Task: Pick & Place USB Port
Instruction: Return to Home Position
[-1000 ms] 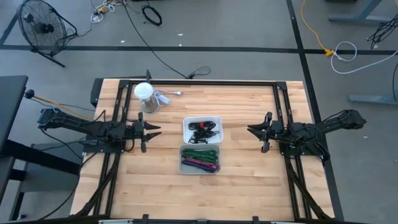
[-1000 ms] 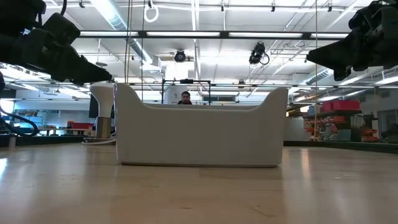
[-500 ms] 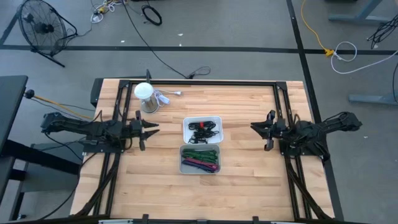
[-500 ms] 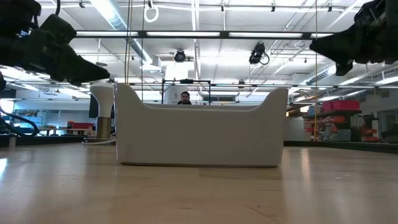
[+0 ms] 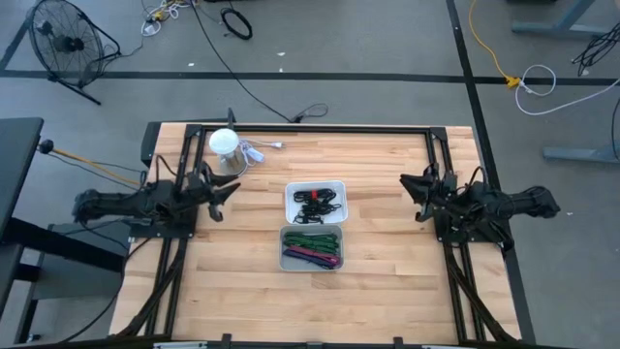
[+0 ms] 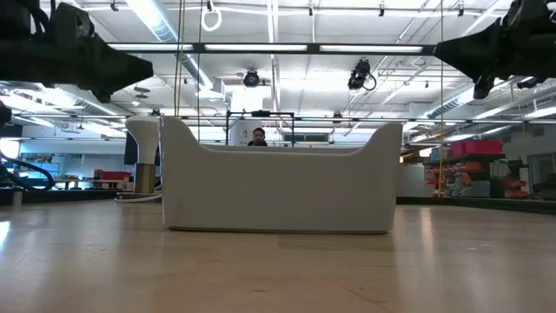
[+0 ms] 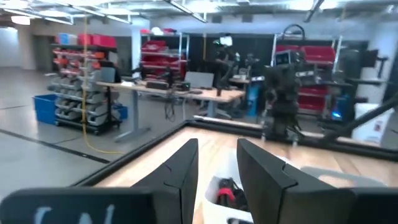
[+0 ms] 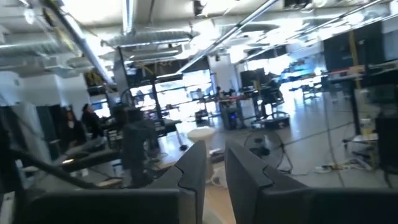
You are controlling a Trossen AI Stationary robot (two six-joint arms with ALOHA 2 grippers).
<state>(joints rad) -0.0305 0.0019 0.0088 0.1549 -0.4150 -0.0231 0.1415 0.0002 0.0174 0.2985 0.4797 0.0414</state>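
Counter [image 5: 387, 281]: pale wood planks, butcher-block grain, with a black metal frame running along its edges.

Containers, count 2, both rectangular tubs with rounded corners. The white container [image 5: 315, 202] is sitting at counter centre. The gray container [image 5: 312, 248] is sitting at its 6 o'clock, just beside it, long sides parallel.

Charger cables: the black cables [image 5: 318, 201] are lying tangled in the white container, with a small red spot among them; the strands are too knotted to count. The green cables [image 5: 312, 239] and pink cables [image 5: 308, 255] are lying lengthwise in the gray container, green toward 12 o'clock, pink toward 6.

One white cylinder [image 5: 225, 144] is standing at 11 o'clock of the white container.

Left hand [image 5: 231, 190] is hanging above the counter at 9 o'clock of the white container, arm stretched level, and pointing toward centre. In the left wrist view its dark fingers [image 7: 180, 180] are standing slightly apart, holding nothing.

Right hand [image 5: 409, 189] is hanging at 3 o'clock, mirrored, arm level. Its fingers [image 8: 189, 180] are showing a narrow gap, also empty.
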